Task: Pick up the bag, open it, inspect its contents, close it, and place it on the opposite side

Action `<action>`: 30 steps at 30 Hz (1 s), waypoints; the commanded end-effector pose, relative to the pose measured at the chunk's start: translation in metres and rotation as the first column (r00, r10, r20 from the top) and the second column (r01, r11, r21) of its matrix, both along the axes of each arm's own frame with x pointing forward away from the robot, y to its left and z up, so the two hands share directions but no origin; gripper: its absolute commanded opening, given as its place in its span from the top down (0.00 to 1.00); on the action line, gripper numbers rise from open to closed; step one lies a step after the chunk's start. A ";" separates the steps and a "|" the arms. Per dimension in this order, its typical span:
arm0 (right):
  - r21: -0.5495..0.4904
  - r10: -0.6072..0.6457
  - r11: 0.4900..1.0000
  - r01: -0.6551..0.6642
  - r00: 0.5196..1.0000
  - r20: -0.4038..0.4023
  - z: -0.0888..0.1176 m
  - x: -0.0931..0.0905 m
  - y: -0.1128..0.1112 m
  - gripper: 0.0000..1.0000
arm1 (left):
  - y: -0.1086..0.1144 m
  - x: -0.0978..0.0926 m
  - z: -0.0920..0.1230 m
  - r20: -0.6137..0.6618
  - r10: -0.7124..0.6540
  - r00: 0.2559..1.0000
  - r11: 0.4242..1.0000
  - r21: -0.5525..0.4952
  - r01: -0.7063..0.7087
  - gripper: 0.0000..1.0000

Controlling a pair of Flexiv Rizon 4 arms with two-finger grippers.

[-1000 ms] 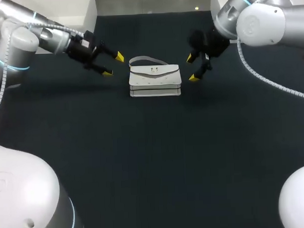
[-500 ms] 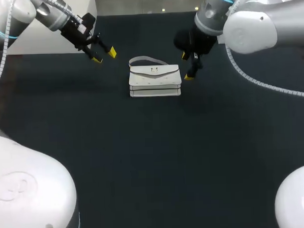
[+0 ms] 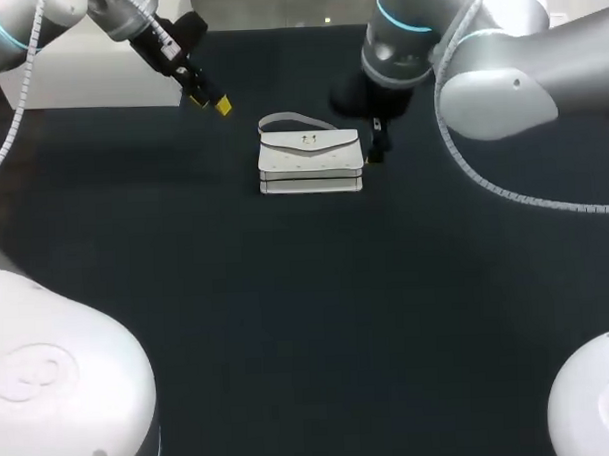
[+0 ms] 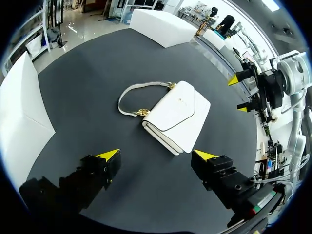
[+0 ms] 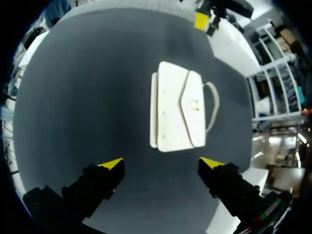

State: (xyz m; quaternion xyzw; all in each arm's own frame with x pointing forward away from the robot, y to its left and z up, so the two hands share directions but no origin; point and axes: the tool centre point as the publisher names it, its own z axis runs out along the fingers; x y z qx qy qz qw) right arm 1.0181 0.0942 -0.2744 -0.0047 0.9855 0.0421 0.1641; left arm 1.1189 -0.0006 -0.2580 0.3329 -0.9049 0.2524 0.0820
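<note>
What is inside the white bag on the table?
Nothing of the inside shows: the white bag lies with its flap closed over the opening. Only its outside and its handle can be seen.

1. The left arm (image 3: 12,13) has a rounded pale-grey casing, a cyan ring (image 3: 3,34) at one joint and a white ribbed cable (image 3: 4,148) alongside.
2. The right arm (image 3: 499,71) has the same bulky pale casing, ring and cable.
3. The jaws are black blocky fingers (image 4: 95,171) with bright yellow tips.
</note>
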 end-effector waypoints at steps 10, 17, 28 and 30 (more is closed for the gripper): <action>-0.026 -0.034 0.999 0.036 0.996 0.087 -0.005 -0.011 -0.001 0.00 | -0.003 -0.009 0.007 0.027 0.044 0.999 0.999 -0.006 -0.044 0.00; -0.029 -0.044 0.998 0.048 0.992 0.118 -0.002 -0.010 0.003 0.00 | -0.010 0.001 0.003 0.151 0.039 0.988 0.999 0.019 -0.042 0.00; -0.025 -0.046 0.998 0.056 0.955 0.292 -0.016 -0.030 0.036 0.00 | -0.024 0.027 0.001 0.451 -0.231 0.862 0.967 0.006 0.256 0.00; -0.012 -0.044 0.999 0.051 0.952 0.302 -0.022 -0.031 0.039 0.00 | -0.027 0.030 0.001 0.488 -0.267 0.831 0.956 0.023 0.294 0.00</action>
